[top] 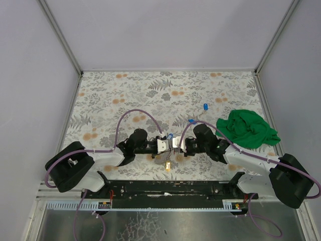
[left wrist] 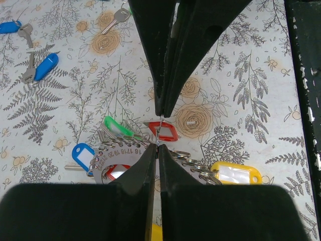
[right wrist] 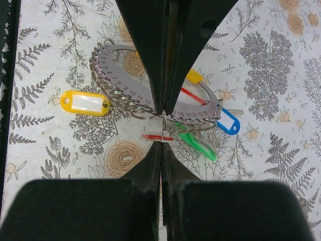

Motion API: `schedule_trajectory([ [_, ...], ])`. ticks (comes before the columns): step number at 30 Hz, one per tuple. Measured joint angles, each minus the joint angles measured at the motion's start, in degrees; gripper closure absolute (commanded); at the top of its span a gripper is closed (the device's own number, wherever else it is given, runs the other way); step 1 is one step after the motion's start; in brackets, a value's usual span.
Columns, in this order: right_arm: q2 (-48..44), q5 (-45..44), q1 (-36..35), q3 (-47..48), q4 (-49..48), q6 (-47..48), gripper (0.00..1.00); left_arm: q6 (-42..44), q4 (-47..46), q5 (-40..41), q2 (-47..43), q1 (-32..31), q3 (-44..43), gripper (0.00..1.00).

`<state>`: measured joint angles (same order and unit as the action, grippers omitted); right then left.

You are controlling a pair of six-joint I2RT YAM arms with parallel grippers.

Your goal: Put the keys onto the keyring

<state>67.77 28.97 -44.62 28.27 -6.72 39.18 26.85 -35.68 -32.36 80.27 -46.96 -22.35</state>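
The left gripper [left wrist: 158, 134] is closed to a sliver, pinching a small wire loop on the keyring. The right gripper [right wrist: 162, 128] faces it tip to tip, also closed tight, nipping a thin piece of silvery metal at the red-tagged key. The keyring is a numbered metal band that sits right at both sets of fingertips, midway between the arms at the near side of the floral table [top: 150, 90]. Yellow, green, blue and red tags fan out from it. Two loose blue-tagged keys [left wrist: 46, 65] lie well apart on the table. A green cloth [top: 248, 128] is bunched at the right.
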Motion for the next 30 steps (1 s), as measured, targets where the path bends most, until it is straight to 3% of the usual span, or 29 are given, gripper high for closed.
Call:
schedule_trajectory([
  [30,0.0,-0.7,0.0,0.0,0.4,-0.1,1.00,0.0,0.0,0.0,0.0,-0.3,0.0,1.00],
])
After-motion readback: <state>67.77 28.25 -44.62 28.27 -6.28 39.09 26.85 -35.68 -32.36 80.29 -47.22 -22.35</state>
